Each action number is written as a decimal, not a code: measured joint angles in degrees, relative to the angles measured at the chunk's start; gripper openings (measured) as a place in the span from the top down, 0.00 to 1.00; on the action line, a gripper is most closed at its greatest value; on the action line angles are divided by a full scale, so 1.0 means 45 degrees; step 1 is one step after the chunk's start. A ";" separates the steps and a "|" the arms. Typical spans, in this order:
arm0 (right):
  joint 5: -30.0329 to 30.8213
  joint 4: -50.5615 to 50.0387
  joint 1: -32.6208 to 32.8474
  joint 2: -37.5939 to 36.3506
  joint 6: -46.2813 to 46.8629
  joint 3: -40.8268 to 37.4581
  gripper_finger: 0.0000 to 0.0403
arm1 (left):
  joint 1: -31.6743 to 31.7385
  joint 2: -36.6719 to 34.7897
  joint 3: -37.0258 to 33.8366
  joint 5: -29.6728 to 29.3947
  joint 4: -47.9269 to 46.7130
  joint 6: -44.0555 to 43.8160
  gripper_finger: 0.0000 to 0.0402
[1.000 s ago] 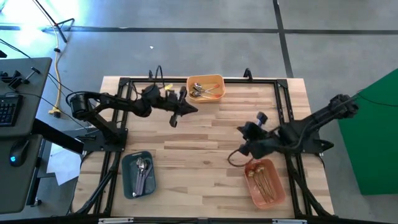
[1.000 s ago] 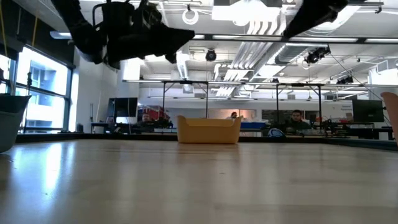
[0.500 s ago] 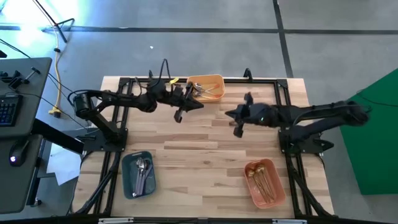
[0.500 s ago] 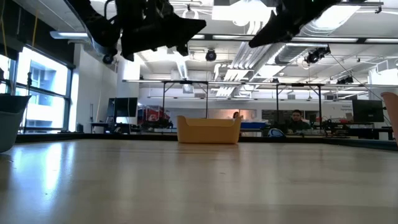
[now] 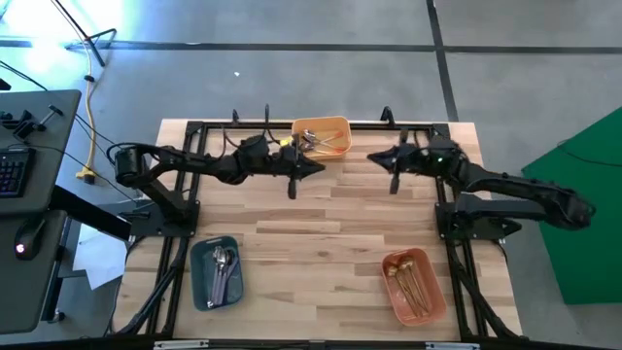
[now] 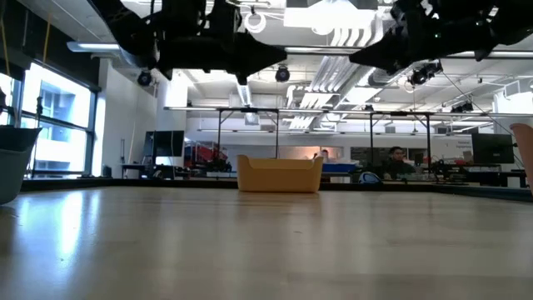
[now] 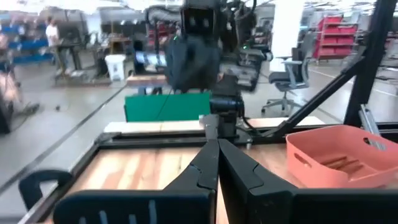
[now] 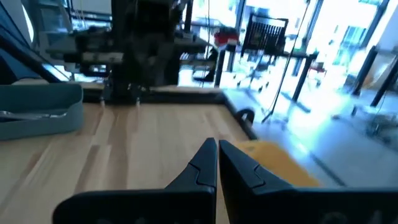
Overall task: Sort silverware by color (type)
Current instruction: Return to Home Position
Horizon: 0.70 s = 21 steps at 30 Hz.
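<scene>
The silverware lies in three trays in the high view. Spoons (image 5: 313,142) fill the yellow-orange tray (image 5: 340,124) at the far middle. Silver-bowled spoons (image 5: 223,264) are in the teal tray (image 5: 199,282) at the near left, and gold spoons (image 5: 413,283) in the pink tray (image 5: 431,303) at the near right. My left gripper (image 5: 316,167) hovers shut and empty just in front of the yellow-orange tray, pointing toward the table's right. My right gripper (image 5: 372,157) hovers shut and empty to that tray's right, pointing toward the table's left. Both hang well above the table in the low view.
A black frame (image 5: 408,126) runs around the table's far and side edges. Bare wood (image 5: 321,233) lies between the trays. The low view shows the yellow-orange tray (image 6: 280,173) at the far edge, and people at desks in the room behind.
My right gripper has swung away from the pink tray toward the table's far edge and has turned until it points toward the table's left. My left gripper has edged toward the table's right, in front of the yellow-orange tray. Both stayed shut.
</scene>
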 joint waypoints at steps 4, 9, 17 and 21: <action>-0.1495 -0.0158 -0.1481 -0.0895 -0.0516 0.0038 1.00 | -0.0756 -0.0069 0.0010 -0.1793 -0.1328 0.0078 1.00; -0.2568 -0.0252 -0.2468 -0.1173 -0.0830 0.0039 1.00 | -0.1491 -0.0049 -0.0189 -0.3213 -0.1957 0.0767 1.00; -0.2369 0.0187 -0.2527 -0.1340 -0.1424 -0.0259 1.00 | -0.1665 -0.1255 -0.2075 -0.3466 -0.0387 0.0722 1.00; -0.2138 0.1040 -0.2867 -0.1595 -0.1344 -0.1077 1.00 | -0.1261 -0.2498 -0.2953 -0.3472 -0.0319 0.0295 1.00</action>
